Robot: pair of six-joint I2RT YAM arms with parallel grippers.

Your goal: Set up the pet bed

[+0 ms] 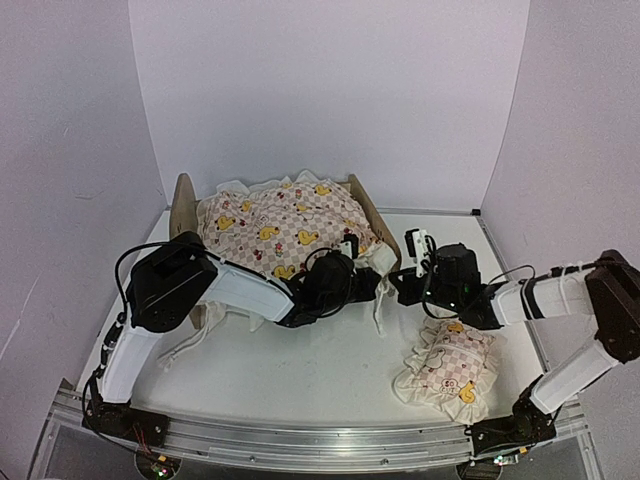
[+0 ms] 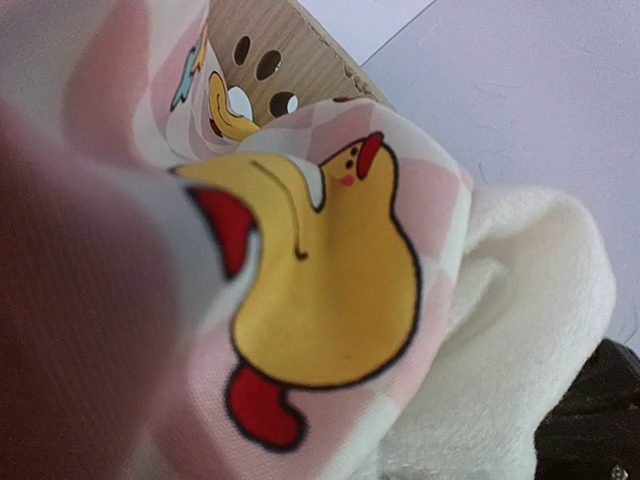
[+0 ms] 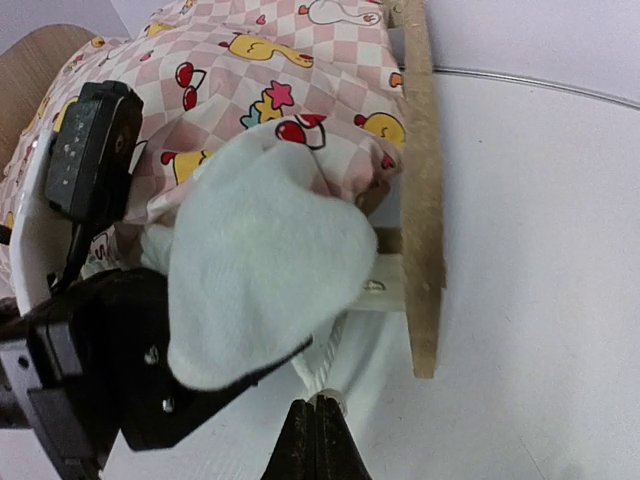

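The pet bed stands at the back centre, its headboard (image 1: pixel 183 205) on the left and its footboard (image 1: pixel 372 215) on the right; the striped base is hidden. The cartoon-print quilt (image 1: pixel 280 225) lies heaped over it. My left gripper (image 1: pixel 362 272) is at the quilt's near right corner, the cloth bunched over its fingers. In the left wrist view the quilt (image 2: pixel 310 270) fills the frame, with the paw cutouts (image 2: pixel 265 62) behind. My right gripper (image 3: pixel 318 420) is shut beside the white cloth (image 3: pixel 335 350) just below the footboard (image 3: pixel 420 180); it also shows in the top view (image 1: pixel 395 290).
The small frilled pillow (image 1: pixel 450 365) lies on the table at the front right, under my right forearm. White walls close in the back and both sides. A metal rail (image 1: pixel 300 445) runs along the near edge.
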